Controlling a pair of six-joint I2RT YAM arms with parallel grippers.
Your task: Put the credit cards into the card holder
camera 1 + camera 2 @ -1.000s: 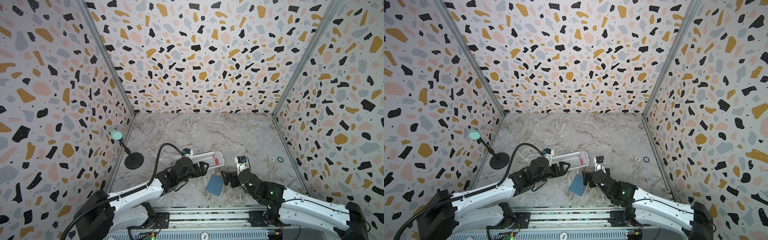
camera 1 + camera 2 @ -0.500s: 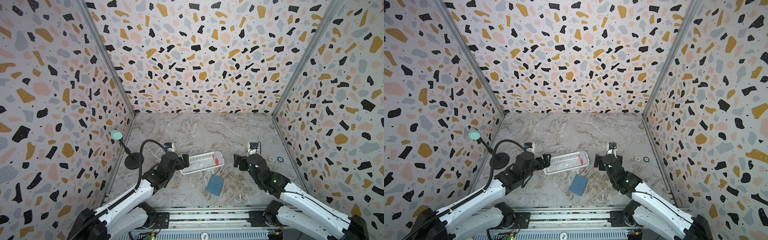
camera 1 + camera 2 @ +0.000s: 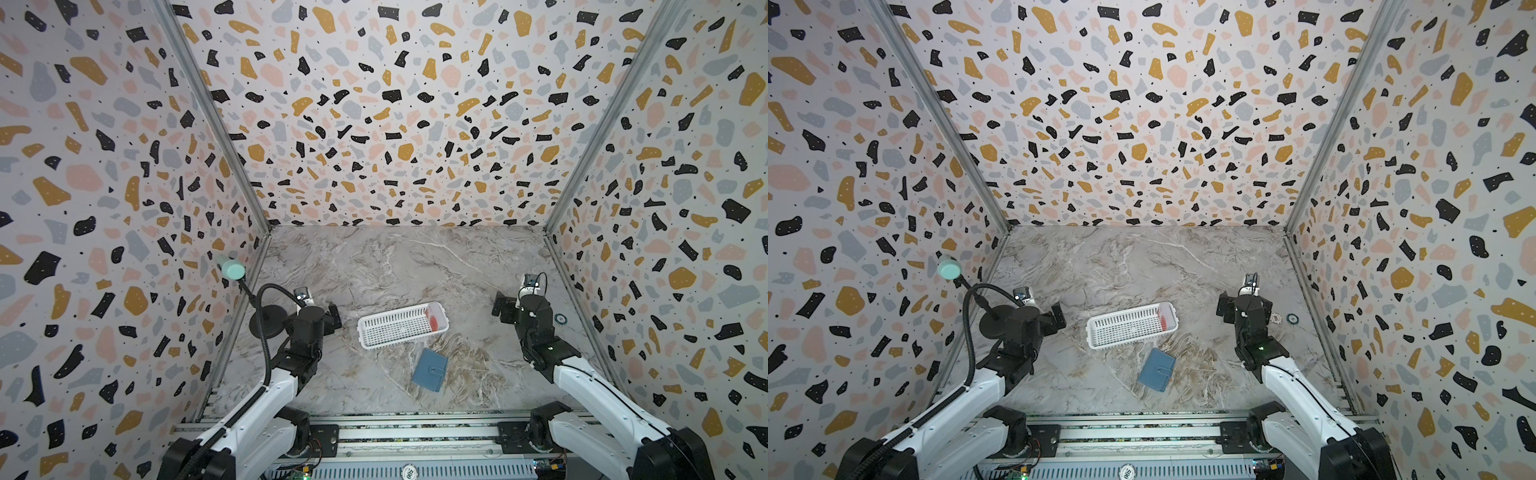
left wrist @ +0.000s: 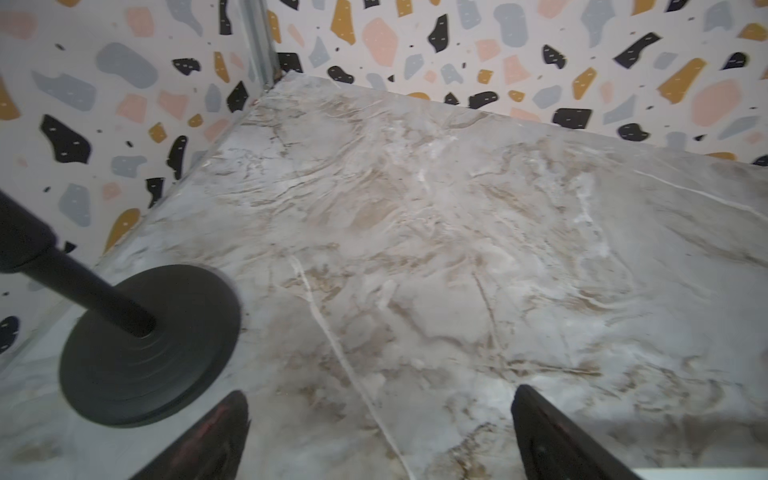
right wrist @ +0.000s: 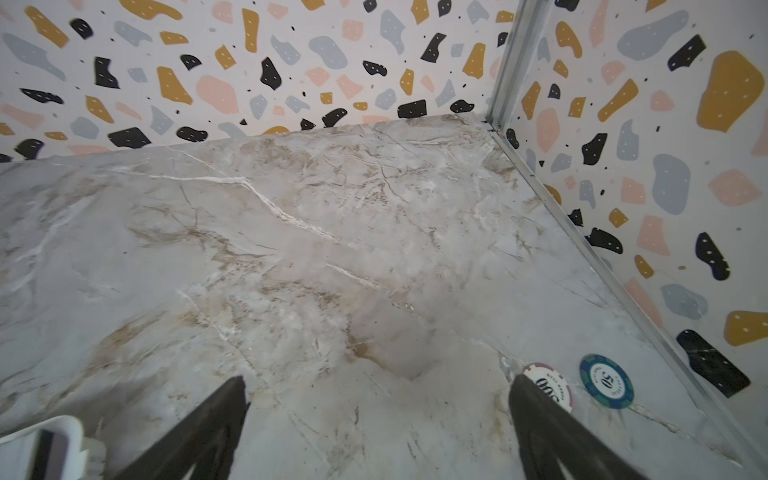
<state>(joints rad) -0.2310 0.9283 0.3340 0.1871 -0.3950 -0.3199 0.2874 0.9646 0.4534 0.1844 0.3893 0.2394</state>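
**Both grippers wide open, cards in the basket**

The left gripper and the right gripper hang at opposite sides of the table, fingers spread wide and holding nothing. The credit cards sit in the right end of the white basket. The closed card holder lies flat just near of the basket.

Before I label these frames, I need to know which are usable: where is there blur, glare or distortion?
Both top views: sharp, evenly lit, wide-angle so the walls splay outward; card holder crisp. Left wrist view: black stand base and left pincer soft. Right wrist view: blue chip legible, white basket corner blurred. No strong glare anywhere.
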